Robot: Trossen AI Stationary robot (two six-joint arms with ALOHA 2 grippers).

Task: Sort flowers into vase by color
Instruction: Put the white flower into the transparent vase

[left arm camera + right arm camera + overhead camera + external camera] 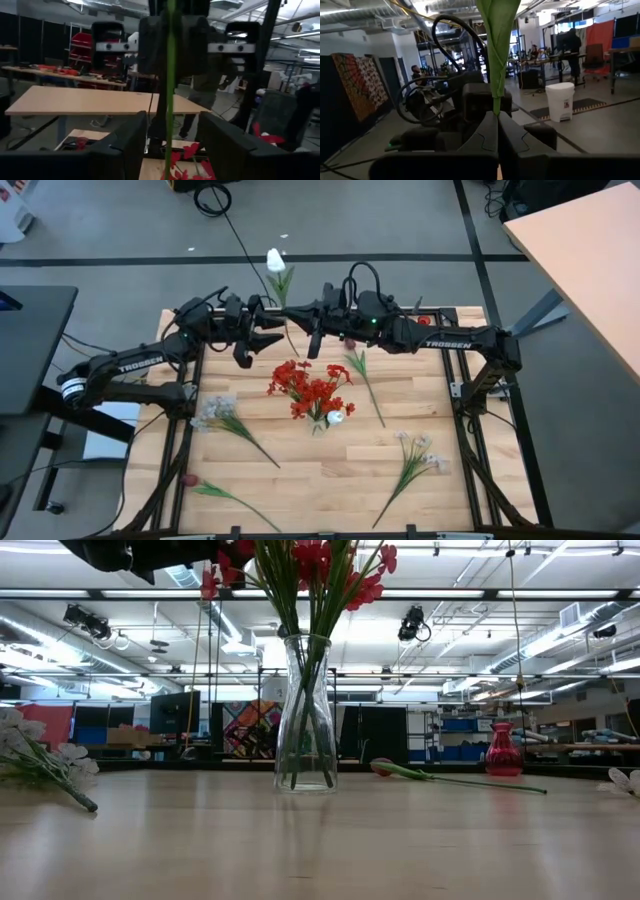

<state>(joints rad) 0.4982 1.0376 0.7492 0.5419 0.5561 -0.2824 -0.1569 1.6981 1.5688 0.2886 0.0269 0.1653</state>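
- Wooden table (330, 465) fills the lower middle of the high view, grey floor around it; the low view looks across it into a lit workshop.
- Left gripper (268, 338) and right gripper (312, 340) meet at the table's far edge, upper middle of the high view, facing each other across one stem.
- Vase (306, 712), clear glass, stands mid-table with the red flowers (310, 388) already in it; a white bud (336, 417) sits by its rim.
- White flower (276, 260) is held up at the upper middle, bloom beyond the table edge. Right fingers (485, 135) are pinched together on its stem, a leaf rising above them. Left fingers (125, 145) stand apart with the stem (170, 75) running between them, not clamped.
- Pale sprays (222, 412) at left and lower right, a tulip (362, 372) right of the vase, and another at lower left lie loose on the wood.
- Judged handling: light, thin, springy stems, plastic-slick and apt to swivel in a pinch; grip bare stem at mid-length, clear of leaves, never the soft bloom.
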